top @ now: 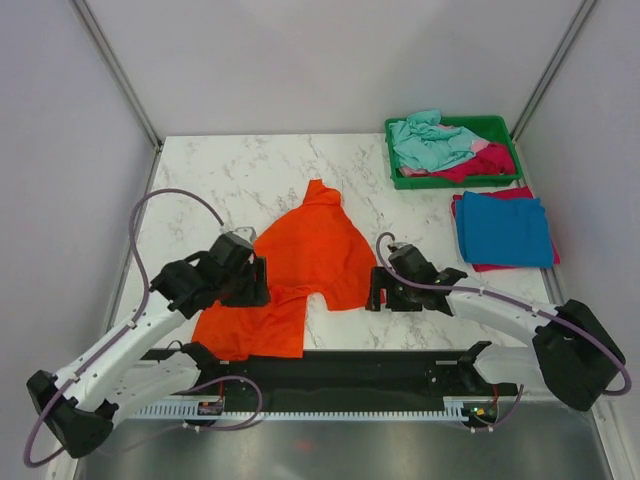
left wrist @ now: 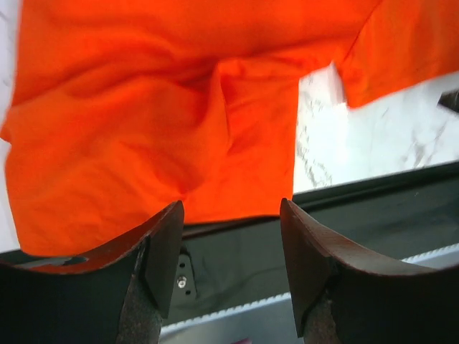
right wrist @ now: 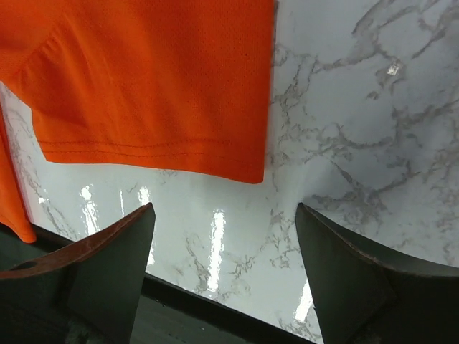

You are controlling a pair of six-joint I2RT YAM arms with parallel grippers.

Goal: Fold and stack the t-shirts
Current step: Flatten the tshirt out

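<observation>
The left gripper [left wrist: 231,215] stood open, its jaws moderately apart with nothing between them, its tips well above the near edge of the orange t-shirt [top: 315,250], where the cloth was bunched and draped over the table's front edge. The right gripper [right wrist: 224,215] was spread wider, also empty, and hovered over bare marble just beside the shirt's hemmed corner; whether its tips touched the surface could not be told. The orange t-shirt lay rumpled and skewed in the middle of the table [top: 230,170] between the two grippers, one end narrowing to a point toward the far side, so the step in hand looked like spreading or first-folding this garment. The next move probably called for each gripper to close on a near edge or corner of the cloth and draw it flat before any fold. Well apart on the right lay a folded blue t-shirt [top: 503,228] on top of a magenta t-shirt [top: 490,266], the stack begun. Beyond it, the green tray [top: 400,181] held a crumpled teal t-shirt [top: 430,145] and another magenta one, apparently waiting.
</observation>
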